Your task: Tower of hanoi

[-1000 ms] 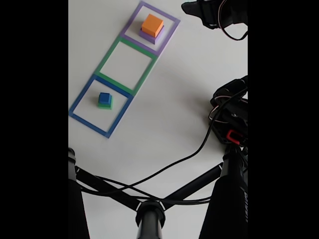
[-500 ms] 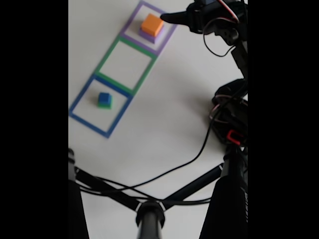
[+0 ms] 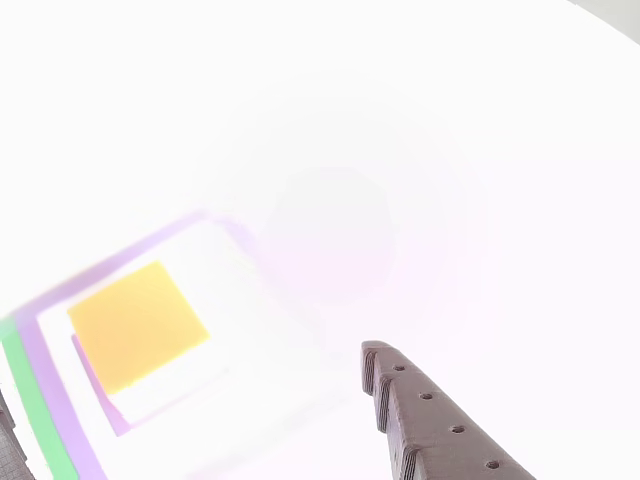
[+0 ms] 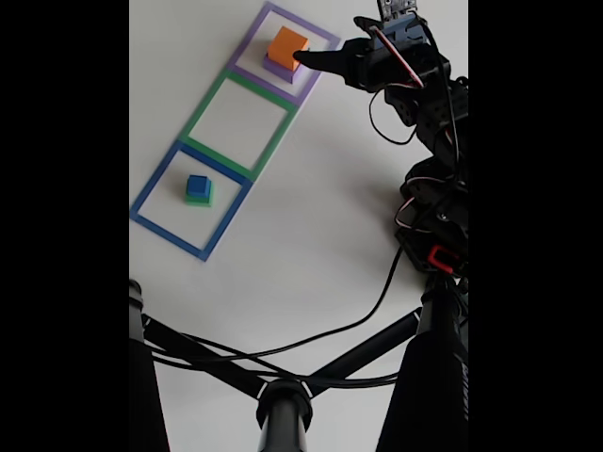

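Note:
In the fixed view the orange block (image 4: pixel 286 45) sits on the purple slab (image 4: pixel 276 67) inside the purple outline (image 4: pixel 317 35) at the top. The small blue cube (image 4: pixel 198 185) rests on a green block (image 4: pixel 198 199) inside the blue outline (image 4: pixel 151 188). My gripper (image 4: pixel 318 53) reaches in from the right, its lower fingertip beside the orange block's right edge, jaws apart and holding nothing. In the washed-out other view the orange block (image 3: pixel 137 324) lies left of one dark finger (image 3: pixel 425 415).
The green outline (image 4: pixel 193 118) between the two stacks holds nothing. The arm's base and cables (image 4: pixel 438 226) stand at the right. Black stand rods (image 4: pixel 283 400) and a cable cross the bottom of the fixed view.
The gripper has swung down and left from the top right corner, and its fingertip now sits beside the orange block. The blocks have not moved.

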